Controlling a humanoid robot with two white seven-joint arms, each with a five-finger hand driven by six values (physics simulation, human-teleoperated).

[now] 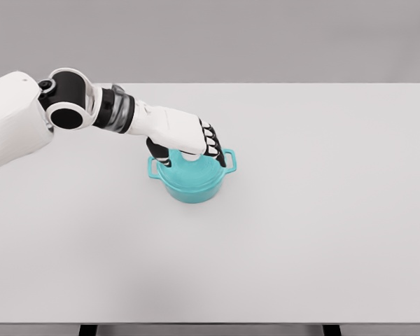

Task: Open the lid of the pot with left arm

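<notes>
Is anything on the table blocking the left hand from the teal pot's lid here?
Nothing visible does. The left hand is already directly over the teal lid of the round teal two-handled pot, fingers curled down around its top. The white table shows no other object near it.

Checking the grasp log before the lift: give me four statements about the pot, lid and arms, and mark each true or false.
1. The left hand is over the lid, fingers curled at its knob. True.
2. The pot is red. False: it is teal.
3. The lid lies on the table beside the pot. False: it sits on the pot.
4. The right arm is out of view. True.
</notes>
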